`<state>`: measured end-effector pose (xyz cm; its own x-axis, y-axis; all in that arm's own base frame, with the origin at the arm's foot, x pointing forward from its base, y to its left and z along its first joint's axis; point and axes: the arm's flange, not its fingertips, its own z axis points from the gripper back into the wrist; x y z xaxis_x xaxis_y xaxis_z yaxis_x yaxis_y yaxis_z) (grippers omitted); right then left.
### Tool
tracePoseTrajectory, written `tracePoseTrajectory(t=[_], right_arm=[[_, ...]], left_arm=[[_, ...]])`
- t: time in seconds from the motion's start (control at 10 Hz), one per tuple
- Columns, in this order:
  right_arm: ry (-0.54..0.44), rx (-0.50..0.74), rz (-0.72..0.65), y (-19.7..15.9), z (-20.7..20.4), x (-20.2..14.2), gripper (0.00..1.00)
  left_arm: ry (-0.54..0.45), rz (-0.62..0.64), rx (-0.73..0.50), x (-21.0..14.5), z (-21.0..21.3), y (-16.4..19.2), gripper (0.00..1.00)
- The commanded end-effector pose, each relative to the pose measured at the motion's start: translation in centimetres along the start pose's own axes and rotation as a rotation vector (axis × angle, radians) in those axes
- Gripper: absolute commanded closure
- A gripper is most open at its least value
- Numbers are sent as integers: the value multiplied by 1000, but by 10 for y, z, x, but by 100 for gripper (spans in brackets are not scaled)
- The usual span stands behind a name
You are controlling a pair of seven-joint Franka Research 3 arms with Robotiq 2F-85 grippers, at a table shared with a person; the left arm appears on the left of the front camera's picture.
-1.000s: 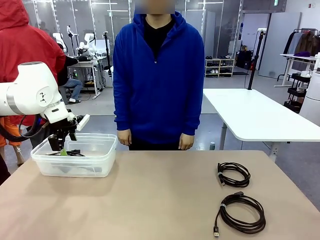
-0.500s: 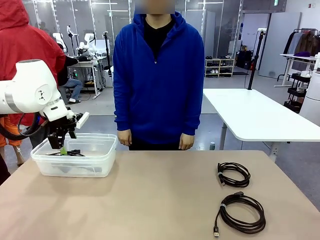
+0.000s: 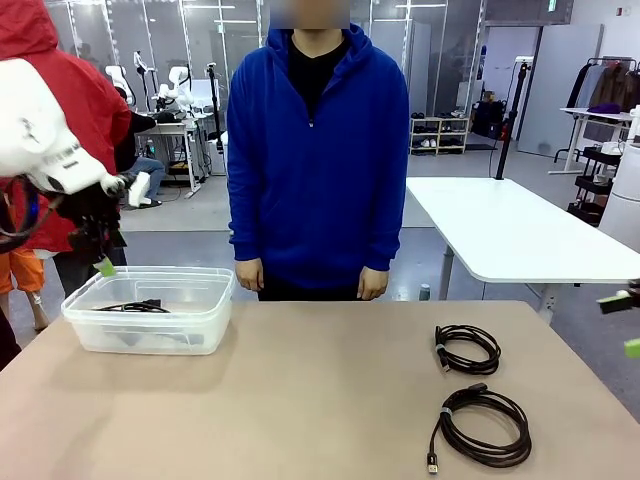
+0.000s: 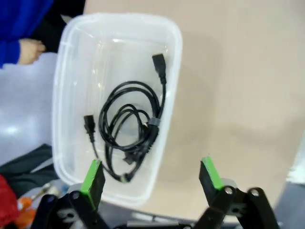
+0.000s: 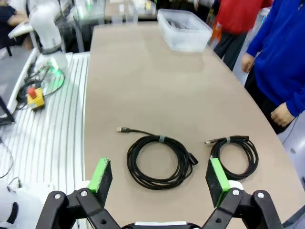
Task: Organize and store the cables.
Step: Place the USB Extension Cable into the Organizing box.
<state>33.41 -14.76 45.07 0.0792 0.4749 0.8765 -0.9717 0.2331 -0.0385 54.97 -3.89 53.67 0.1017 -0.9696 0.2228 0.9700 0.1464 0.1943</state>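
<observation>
A black cable (image 4: 128,125) with chunky plugs lies coiled in the clear plastic bin (image 4: 116,18). In the front view this cable (image 3: 135,306) shows through the bin (image 3: 150,325) at the table's far left. My left gripper (image 3: 102,258) hangs open and empty above the bin's left end; its own view shows the left gripper (image 4: 152,174) spread wide over the bin's near rim. Two more coiled cables lie at the right: a smaller one (image 3: 467,348) and a larger one (image 3: 482,425). My right gripper (image 5: 158,177) is open off to the right of the two coils (image 5: 236,151), beyond the table's right edge.
A person in a blue hoodie (image 3: 315,150) stands at the far edge, hands (image 3: 248,275) down. The right gripper's green tips (image 3: 623,325) show at the right edge of the front view. A white table (image 3: 520,235) stands behind. The bin (image 5: 183,33) sits far across the table.
My left gripper has risen out of the bin, up and to the left, leaving the cable inside. The right gripper's green tips have come into the front view's right edge.
</observation>
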Motion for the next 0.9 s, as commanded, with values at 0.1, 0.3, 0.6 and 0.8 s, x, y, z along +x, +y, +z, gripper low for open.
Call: tracePoseTrajectory(t=[0.1, 0.3, 0.6, 0.8], right_arm=[[191, 55, -100, 16, -70, 68, 0], [272, 136, -69, 10, -117, 90, 0], [400, 156, -14, 9, -157, 106, 0], [418, 152, -12, 6, -158, 104, 0]], left_arm=[[-132, 287, 55, -36, 47, -52, 0], [-242, 349, 61, -55, 60, -80, 0], [-328, 427, 81, -81, 79, -126, 0], [-385, 436, 88, -85, 80, -134, 0]])
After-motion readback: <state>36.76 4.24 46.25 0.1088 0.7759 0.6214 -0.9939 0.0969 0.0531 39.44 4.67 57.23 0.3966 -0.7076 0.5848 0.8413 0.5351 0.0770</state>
